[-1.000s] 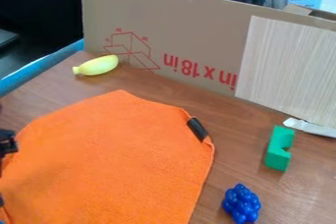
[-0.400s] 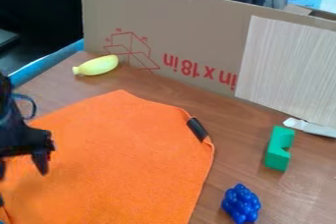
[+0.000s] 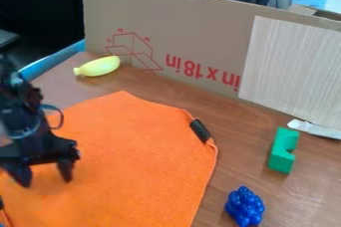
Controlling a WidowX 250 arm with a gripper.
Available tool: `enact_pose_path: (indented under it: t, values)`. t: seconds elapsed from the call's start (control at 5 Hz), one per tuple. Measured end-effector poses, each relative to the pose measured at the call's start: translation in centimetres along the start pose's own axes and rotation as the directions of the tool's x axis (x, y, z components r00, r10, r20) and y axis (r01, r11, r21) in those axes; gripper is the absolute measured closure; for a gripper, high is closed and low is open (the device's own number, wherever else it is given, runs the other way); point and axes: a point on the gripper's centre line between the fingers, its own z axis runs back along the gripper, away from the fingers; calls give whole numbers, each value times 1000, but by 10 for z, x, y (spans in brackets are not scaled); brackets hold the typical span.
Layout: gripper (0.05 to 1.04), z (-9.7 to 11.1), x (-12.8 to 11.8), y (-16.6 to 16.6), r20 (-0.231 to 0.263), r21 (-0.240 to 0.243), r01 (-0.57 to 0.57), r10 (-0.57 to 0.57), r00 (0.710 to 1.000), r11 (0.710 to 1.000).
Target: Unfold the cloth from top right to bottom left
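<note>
Gripper movement: We find that the gripper (image 3: 46, 184) has moved to the right and slightly down in the view since the earlier frames, from the left edge to a position over the left part of the cloth (image 3: 140, 156).
Cloth movement: We note no shift in the cloth between the frames.
Gripper state: We record it as released, its two fingers parted and pointing down, with orange fabric visible behind the gap. We cannot tell whether the tips touch the fabric.
Cloth position: We observe it spread on the table (image 3: 259, 116) across the lower left of the view, running past the left and bottom edges. A black tab (image 3: 200, 131) sits on its upper right edge.
Arm: We see the black arm (image 3: 17, 111) at the left edge, with a thin cable (image 3: 61, 117) looping out beside it.
Yellow toy: We place the yellow toy (image 3: 98, 66) behind the cloth, near the cardboard panel (image 3: 180, 27).
Green block: We locate the notched green block (image 3: 282, 151) to the right of the cloth, apart from it.
Blue cluster: We find the knobbly blue cluster (image 3: 244, 206) nearer the camera than the block, just beside the cloth's right edge.
Backdrop: We note a pale wood-grain board (image 3: 293, 66) against the right part of the panel, with a white strip (image 3: 315, 129) at its foot.
</note>
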Motion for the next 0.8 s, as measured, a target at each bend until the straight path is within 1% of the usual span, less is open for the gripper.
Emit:
enact_pose_path:
  t: [0.2,0.4,0.8]
  values:
    - [84,-4,-2,-11,1,13,19,-19,1000,1000]
    - [82,-6,4,-14,5,29,13,-14,1000,999]
    - [82,-12,26,-15,30,48,-17,16,999,999]
